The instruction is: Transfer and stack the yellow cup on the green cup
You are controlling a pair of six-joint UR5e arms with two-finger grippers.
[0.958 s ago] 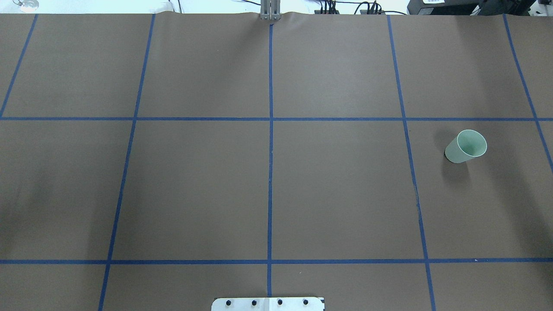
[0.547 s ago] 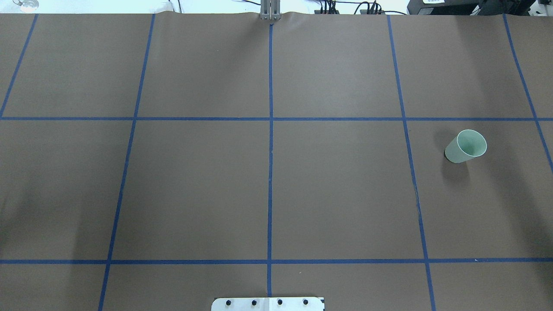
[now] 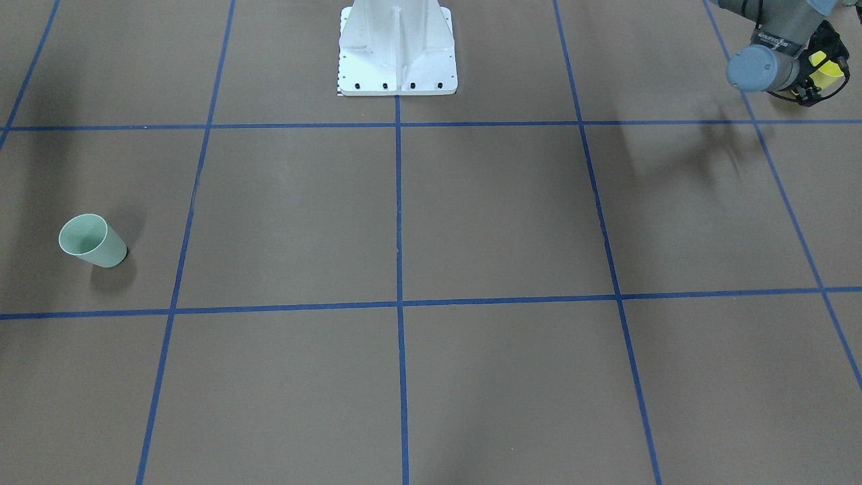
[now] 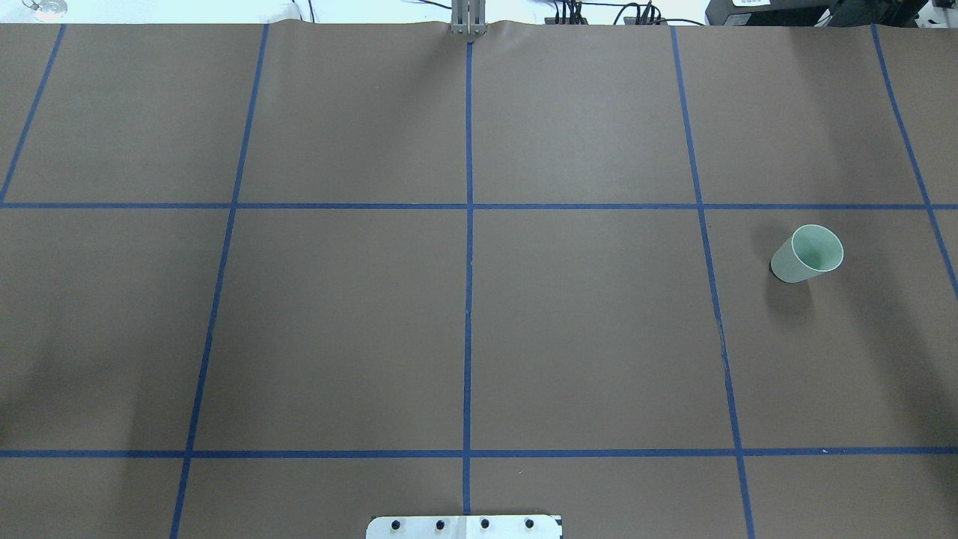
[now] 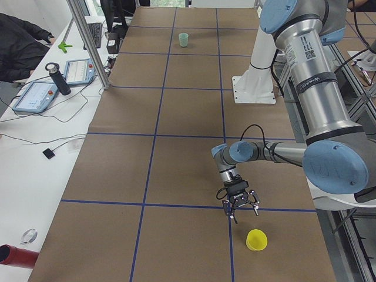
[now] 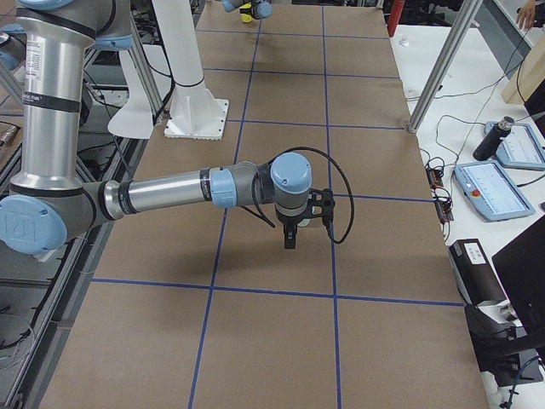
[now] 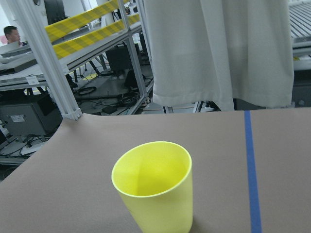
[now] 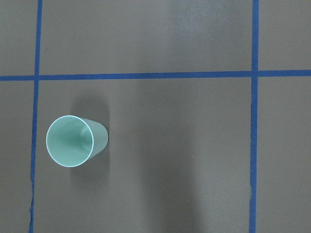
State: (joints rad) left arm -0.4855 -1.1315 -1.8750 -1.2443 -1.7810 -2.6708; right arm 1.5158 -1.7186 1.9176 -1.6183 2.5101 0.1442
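Note:
The yellow cup (image 7: 153,187) stands upright near the table's left end, close in front of the left wrist camera. It also shows in the exterior left view (image 5: 257,239). My left gripper (image 5: 239,212) hovers just beside it, fingers spread and empty; in the front-facing view it (image 3: 823,82) overlaps the yellow cup (image 3: 827,65). The green cup (image 4: 807,254) stands upright at the table's right side and shows from above in the right wrist view (image 8: 75,141). My right gripper (image 6: 291,241) hangs above the table, pointing down; it is open.
The white robot base (image 3: 397,47) stands at the table's near middle edge. Blue tape lines (image 4: 468,299) split the brown table into squares. Tablets and a bottle (image 5: 57,79) lie on the side bench past the far edge.

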